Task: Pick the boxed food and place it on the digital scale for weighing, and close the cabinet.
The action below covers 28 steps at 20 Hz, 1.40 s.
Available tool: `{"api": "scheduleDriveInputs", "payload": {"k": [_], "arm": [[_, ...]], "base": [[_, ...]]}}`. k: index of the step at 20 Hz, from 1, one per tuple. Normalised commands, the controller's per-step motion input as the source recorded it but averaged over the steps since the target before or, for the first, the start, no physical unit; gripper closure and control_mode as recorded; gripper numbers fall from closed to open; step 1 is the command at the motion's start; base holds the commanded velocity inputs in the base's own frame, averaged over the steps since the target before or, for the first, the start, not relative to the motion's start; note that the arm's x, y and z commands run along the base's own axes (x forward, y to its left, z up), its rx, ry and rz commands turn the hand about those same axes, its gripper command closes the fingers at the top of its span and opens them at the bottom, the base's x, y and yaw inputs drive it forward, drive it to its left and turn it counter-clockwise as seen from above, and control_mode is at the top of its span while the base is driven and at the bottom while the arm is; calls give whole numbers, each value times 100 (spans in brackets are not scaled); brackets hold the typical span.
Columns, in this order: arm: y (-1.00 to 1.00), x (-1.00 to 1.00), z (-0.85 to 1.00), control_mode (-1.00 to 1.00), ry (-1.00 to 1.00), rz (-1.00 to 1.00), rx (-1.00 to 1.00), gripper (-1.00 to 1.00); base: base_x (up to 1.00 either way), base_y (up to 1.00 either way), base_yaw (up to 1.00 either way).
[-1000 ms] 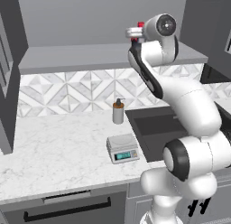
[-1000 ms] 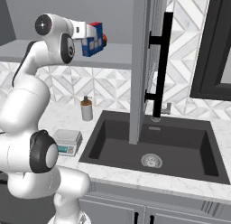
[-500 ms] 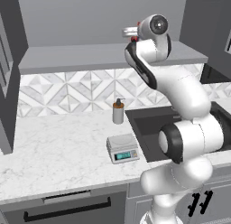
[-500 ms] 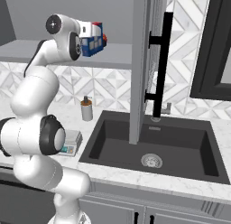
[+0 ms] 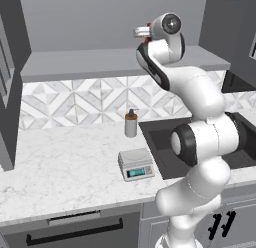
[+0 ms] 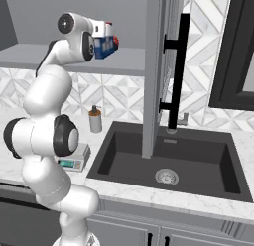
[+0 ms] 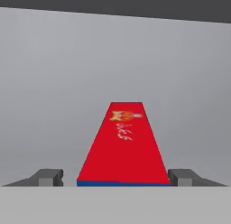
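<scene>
- Grey kitchen, marble counter (image 5: 60, 167), dark sink (image 6: 168, 160).
- Gripper (image 7: 118, 175) up at the open cabinet (image 6: 158, 71) shelf, fingers (image 7: 49, 177) spread either side of the boxed food (image 7: 122, 144) (contact unclear).
- Digital scale (image 5: 136, 163) bare, near soap bottle (image 5: 131, 124).

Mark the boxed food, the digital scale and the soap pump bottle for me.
boxed food (image 7: 121, 144): hand view, red top face.
digital scale (image 5: 135, 158): left base view, grey platform.
soap pump bottle (image 5: 131, 125): left base view, bottle body.
</scene>
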Motion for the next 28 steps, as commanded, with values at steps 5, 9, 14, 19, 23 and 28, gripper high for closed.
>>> {"api": "scheduleDriveInputs", "payload": {"k": [5,9,14,19,23,28], "arm": [[0,18,-20,-100,0,0,0,100],[0,-34,-34,-100,0,0,0,100],[2,-98,-21,-100,-9,0,0,100],[12,-100,8,-100,-18,2,3,100],[11,-100,16,-100,6,20,18,100],[7,-100,4,-100,32,46,8,100]], "base": [[0,0,0],[0,0,0],[0,0,0],[0,0,0],[0,0,0],[0,0,0]]}}
